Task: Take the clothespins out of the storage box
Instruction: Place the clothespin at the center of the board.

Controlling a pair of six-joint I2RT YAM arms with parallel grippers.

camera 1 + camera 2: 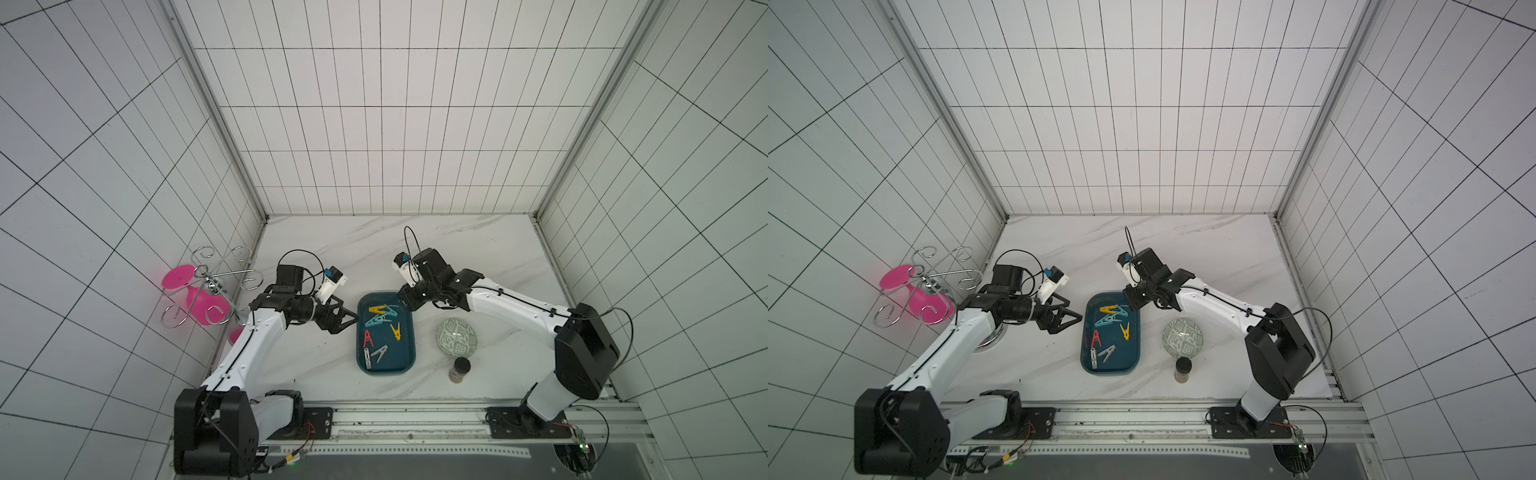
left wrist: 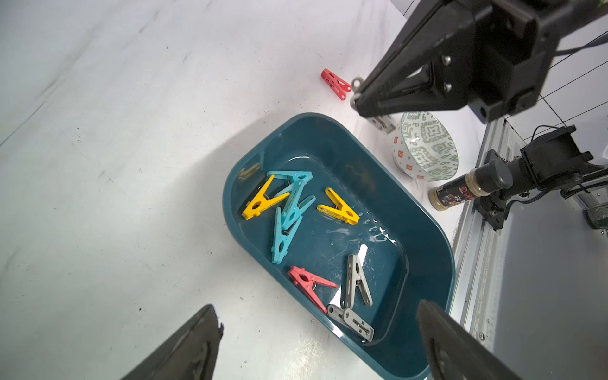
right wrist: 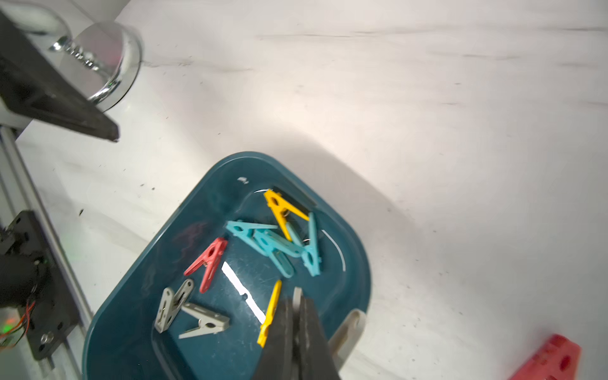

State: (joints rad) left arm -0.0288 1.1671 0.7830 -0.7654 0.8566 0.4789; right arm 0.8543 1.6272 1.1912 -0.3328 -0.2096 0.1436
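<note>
Right jaws pinch a grey clothespin (image 3: pixel 350 329) near teal storage box (image 3: pixel 115 329).

Both top views are taken from high above the front rail (image 1: pixel 415 419), tilted down toward the back wall (image 1: pixel 395 124). The whole worktop (image 1: pixel 332 249) is covered from far off, and nearly the same scene is shared, shifted slightly sideways. The left wrist view is taken close, from behind the left pincer (image 2: pixel 319 307), aimed across the storage box (image 2: pixel 427 263) toward the bowl (image 2: pixel 424 148) and jar (image 2: pixel 460 194). The right wrist view is likewise taken close, from behind the right pincer (image 3: pixel 297 306), aimed across the same box the opposite way. The box interior and clothespins (image 3: pixel 273 243) are shared by all four views.
</note>
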